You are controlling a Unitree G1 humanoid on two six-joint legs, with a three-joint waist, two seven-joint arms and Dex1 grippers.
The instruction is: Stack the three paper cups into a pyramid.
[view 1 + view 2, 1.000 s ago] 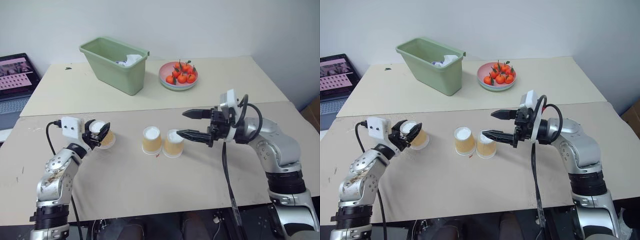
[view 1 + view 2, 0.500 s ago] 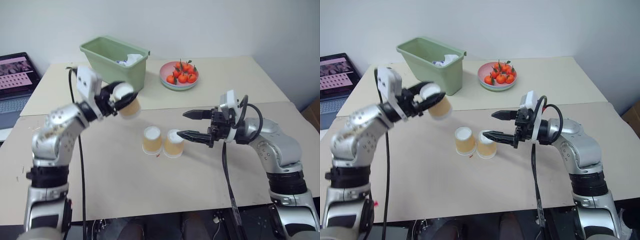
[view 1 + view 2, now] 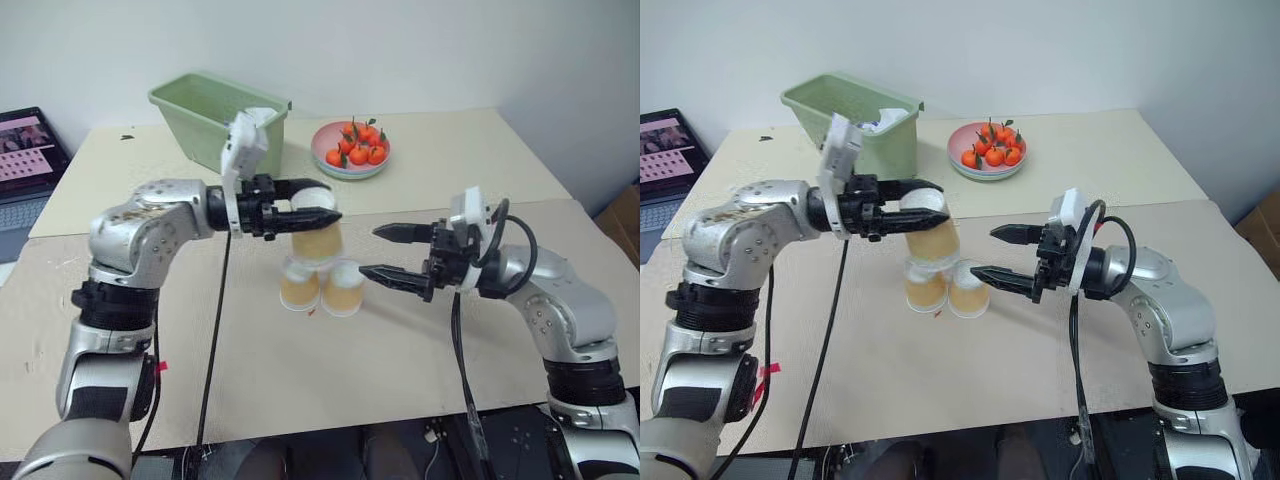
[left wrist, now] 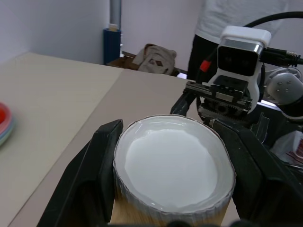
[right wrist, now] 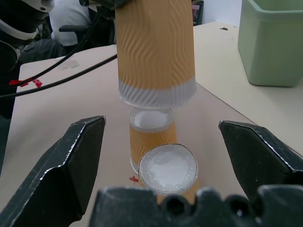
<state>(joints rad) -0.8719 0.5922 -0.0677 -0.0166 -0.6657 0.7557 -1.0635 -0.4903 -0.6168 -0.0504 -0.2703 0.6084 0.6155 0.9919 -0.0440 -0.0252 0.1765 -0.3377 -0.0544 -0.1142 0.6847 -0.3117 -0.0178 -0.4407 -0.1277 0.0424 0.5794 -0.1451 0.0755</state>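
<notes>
Left gripper (image 3: 312, 214) pinching third cup (image 3: 317, 240) upside down, above two base cups (image 3: 321, 287) touching mid-table, well off edges. Right gripper (image 3: 388, 252) fingers spread, beside the pair. Advice: centre over seam, lower level, release gently.

Green bin (image 3: 215, 120) holding white scraps, pink plate of oranges (image 3: 351, 152) beside it on counter (image 3: 450, 150); laptop (image 3: 28, 160) at far left.

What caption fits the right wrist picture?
Tan paper cup hovering above two upside-down tan paper cups, between open right gripper fingers.
</notes>
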